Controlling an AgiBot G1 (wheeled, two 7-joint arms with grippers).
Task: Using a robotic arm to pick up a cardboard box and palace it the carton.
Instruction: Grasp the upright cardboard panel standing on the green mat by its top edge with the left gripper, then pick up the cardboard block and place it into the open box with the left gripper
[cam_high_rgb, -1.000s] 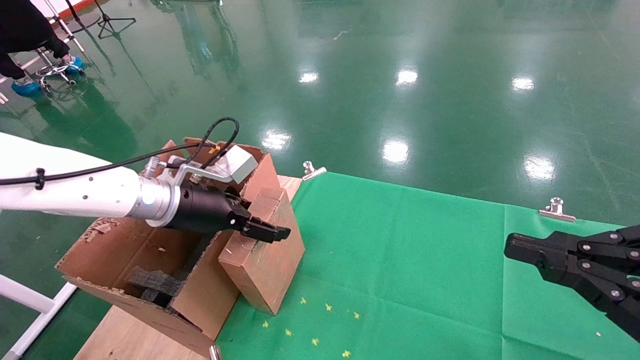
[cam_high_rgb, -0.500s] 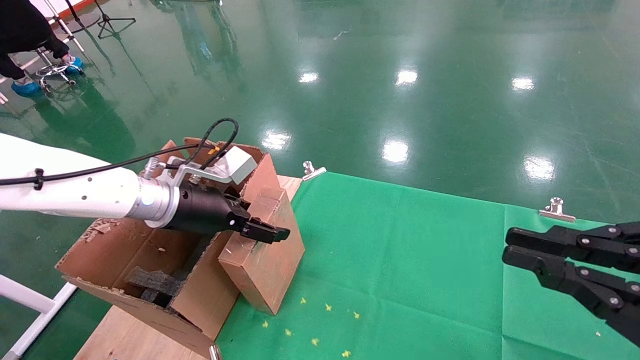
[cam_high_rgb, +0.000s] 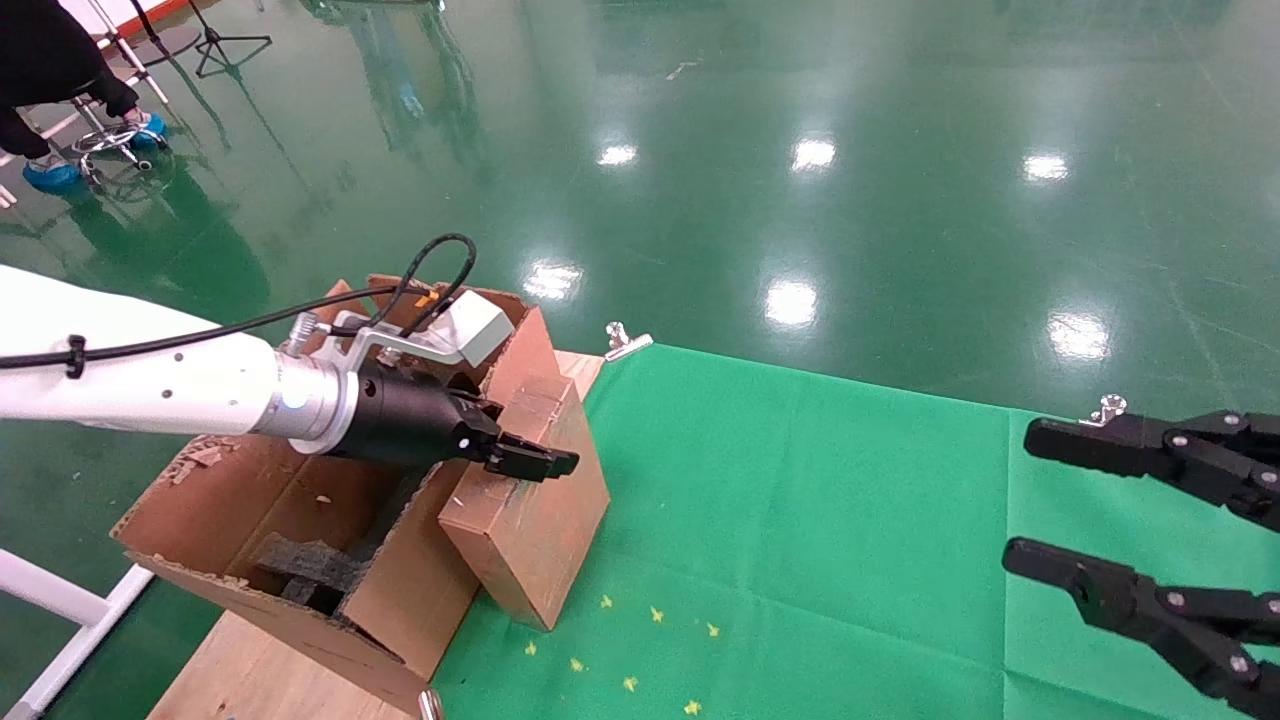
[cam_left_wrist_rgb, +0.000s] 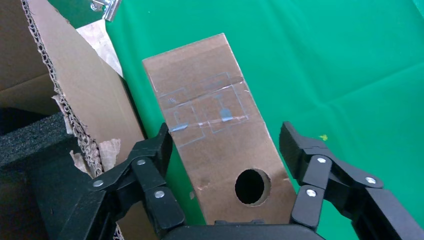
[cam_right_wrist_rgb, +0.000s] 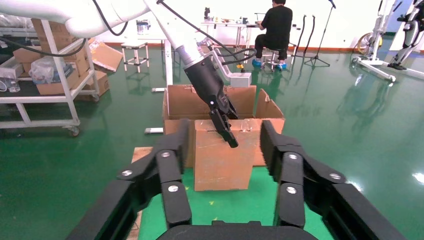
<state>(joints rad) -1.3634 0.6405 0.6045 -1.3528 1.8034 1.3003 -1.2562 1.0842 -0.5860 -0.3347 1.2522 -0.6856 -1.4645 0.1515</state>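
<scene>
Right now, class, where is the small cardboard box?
In the head view the cardboard box stands on the green cloth at the robot's left, against the carton, between the open fingers of the left gripper.

The carton (cam_high_rgb: 300, 520) sat at the table's left end, w/ foam blocks (cam_high_rgb: 305, 565) inside. The box (cam_high_rgb: 530, 500) stood just right of it, on the cloth (cam_high_rgb: 800, 520), touching the carton's flap. The left gripper (cam_high_rgb: 525, 458) was over the box top, fingers on either side. The right gripper (cam_high_rgb: 1040, 500) was far right, well apart from both.
</scene>
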